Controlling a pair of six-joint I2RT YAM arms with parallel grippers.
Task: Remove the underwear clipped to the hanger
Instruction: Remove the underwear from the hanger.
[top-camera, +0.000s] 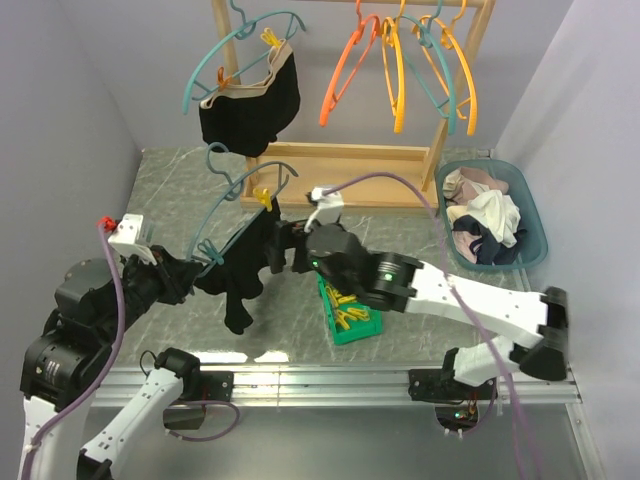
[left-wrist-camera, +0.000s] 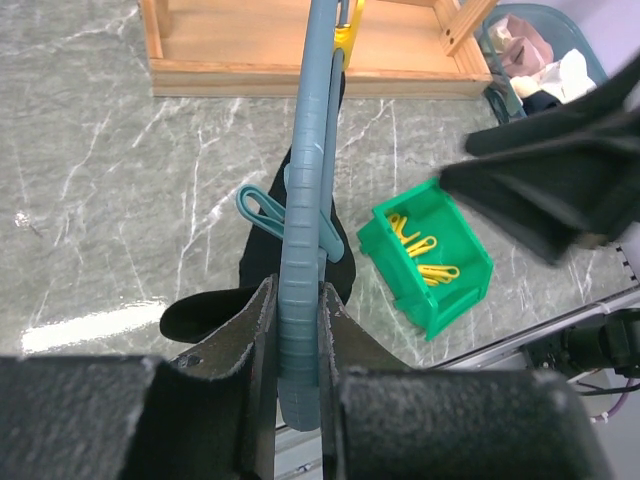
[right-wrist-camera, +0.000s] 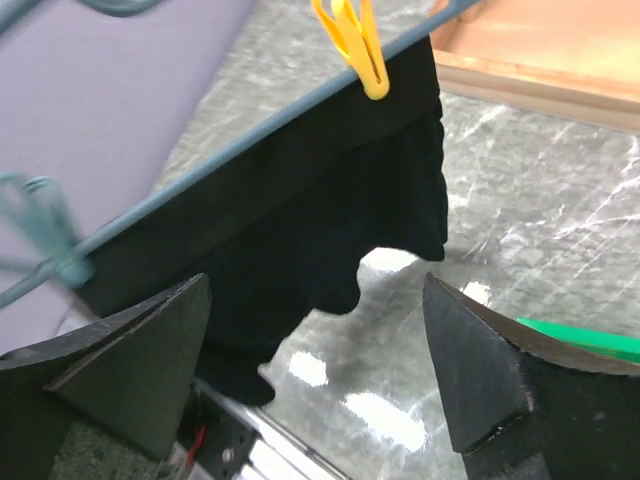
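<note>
Left wrist view: left gripper (left-wrist-camera: 298, 320) is pinched tight on the ribbed teal plastic bar of the hanger (left-wrist-camera: 308, 180). Soft black underwear (left-wrist-camera: 262, 272) drapes below the bar, over the grey veined table (left-wrist-camera: 90, 200). A yellow peg (left-wrist-camera: 347, 22) sits at the bar's far end. Right wrist view: right gripper (right-wrist-camera: 318, 300) is spread wide and holds nothing, its dark wedge-shaped fingers (right-wrist-camera: 140, 350) facing the cloth. Top view: the garment hangs between both arms, just left of a green bin (top-camera: 352, 337) of yellow pegs; another black pair (top-camera: 252, 110) hangs at the wooden rack (top-camera: 340, 155)
</note>
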